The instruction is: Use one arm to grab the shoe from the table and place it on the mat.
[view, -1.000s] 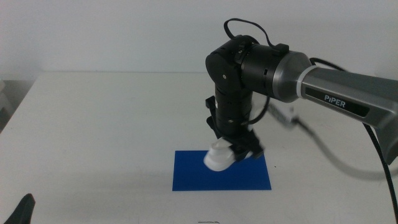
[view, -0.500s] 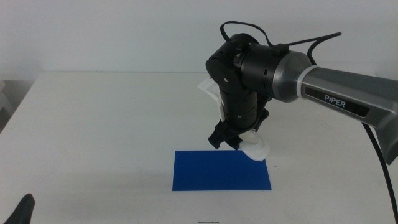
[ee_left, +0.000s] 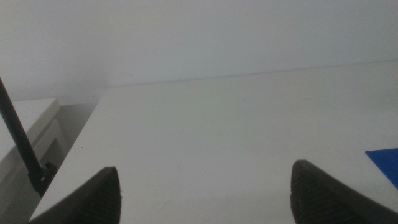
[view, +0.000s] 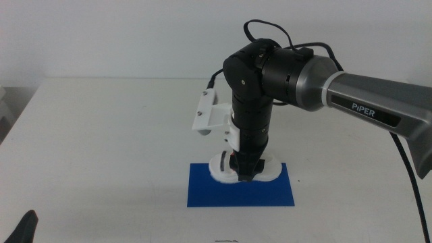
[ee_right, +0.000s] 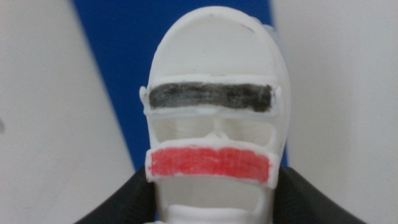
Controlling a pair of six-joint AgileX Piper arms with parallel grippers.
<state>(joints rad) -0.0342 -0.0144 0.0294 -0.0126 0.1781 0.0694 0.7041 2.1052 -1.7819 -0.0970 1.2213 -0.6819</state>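
- Right fingers [ee_right: 211, 205] clamp the shoe [ee_right: 214, 118], which lies along the mat [view: 241, 185], toe toward 9 o'clock in the middle view.
- Left fingers [ee_left: 205, 190] wait, spread and empty.

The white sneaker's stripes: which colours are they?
One black stripe and one red stripe show, clearest in the right wrist view.

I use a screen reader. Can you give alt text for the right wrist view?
The white shoe, one dark stripe and one red stripe across its top, sits gripped between the right gripper jaws, over the blue mat on the white table.
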